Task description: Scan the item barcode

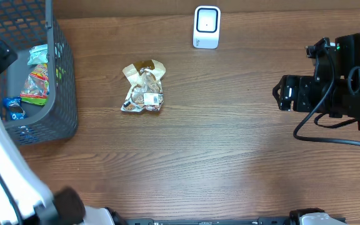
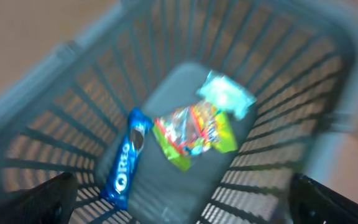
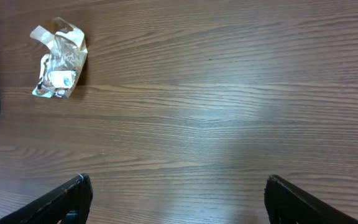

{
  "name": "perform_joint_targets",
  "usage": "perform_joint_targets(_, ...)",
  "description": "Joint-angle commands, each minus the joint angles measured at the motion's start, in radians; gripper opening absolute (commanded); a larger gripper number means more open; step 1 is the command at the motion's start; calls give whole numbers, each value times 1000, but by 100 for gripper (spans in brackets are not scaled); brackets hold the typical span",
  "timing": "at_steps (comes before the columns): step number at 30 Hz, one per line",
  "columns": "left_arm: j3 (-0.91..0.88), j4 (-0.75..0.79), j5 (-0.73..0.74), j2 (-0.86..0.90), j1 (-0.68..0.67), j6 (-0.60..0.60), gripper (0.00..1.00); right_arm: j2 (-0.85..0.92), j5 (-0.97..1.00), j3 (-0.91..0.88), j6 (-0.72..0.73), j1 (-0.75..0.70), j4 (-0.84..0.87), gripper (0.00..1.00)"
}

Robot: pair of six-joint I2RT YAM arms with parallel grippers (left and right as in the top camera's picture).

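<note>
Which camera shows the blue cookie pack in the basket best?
The left wrist view: the blue cookie pack lies whole in frame, though blurred. Overhead shows only a bit of it inside the basket. The right wrist view misses it.

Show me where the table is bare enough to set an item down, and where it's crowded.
Widest bare wood: the middle of the table, between the snack bag and the right arm, running down to the near edge. A smaller patch lies between the snack bag and the scanner. Crowded: the basket at left, holding packets.
</note>
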Motion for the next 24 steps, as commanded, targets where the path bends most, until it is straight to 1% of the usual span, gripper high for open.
perform_joint_targets(1,-7,16,44,76,14,-36,100,2,-6,-3,0,-6,-5,89)
perform_joint_targets(6,-7,75,115,208,14,-26,100,2,-9,-3,1,-6,-13,89)
perform_joint_targets(10,-7,111,175,316,11,20,100,2,-16,-3,1,-6,-15,89)
perform_joint_targets(16,-7,113,192,435,8,50,100,2,-16,-3,1,-6,-16,89)
perform_joint_targets(24,-8,105,190,530,7,121,99,2,-16,-3,1,-6,-16,89)
